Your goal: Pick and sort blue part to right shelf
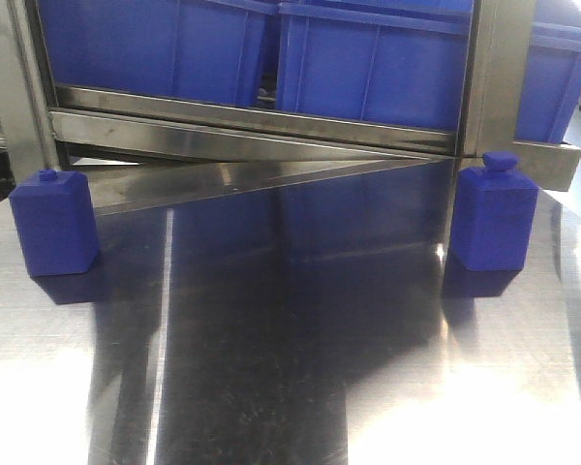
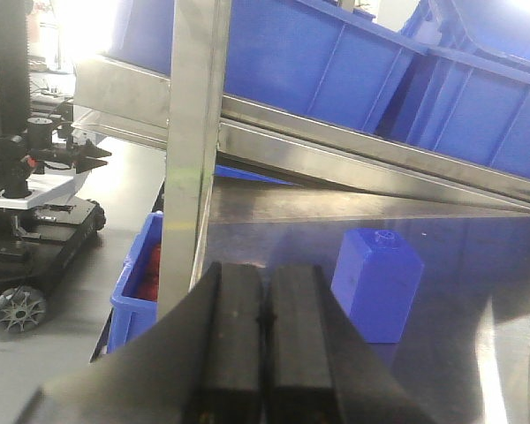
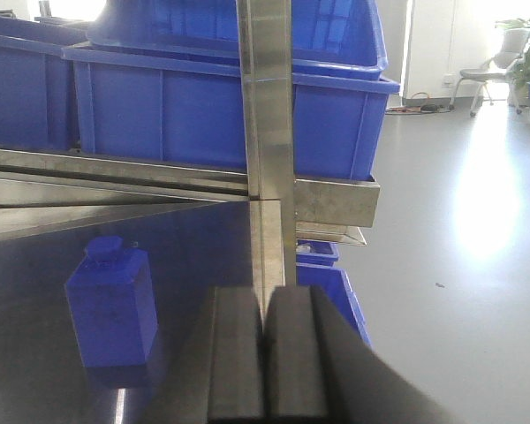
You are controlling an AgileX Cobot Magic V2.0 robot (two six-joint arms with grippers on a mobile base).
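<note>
Two blue parts stand upright on the steel table, each a square block with a small knob on top. One is at the left and one at the right. Neither gripper shows in the front view. In the left wrist view my left gripper is shut and empty, with a blue part ahead and to its right. My right gripper is also shut and empty, and a blue part stands ahead to its left. The right shelf, a steel rack holding large blue bins, rises behind the table.
A steel upright of the rack stands straight ahead of the right gripper, and another upright is ahead of the left gripper. Small blue bins sit low beyond the table edges. A wheeled stand is on the floor at left.
</note>
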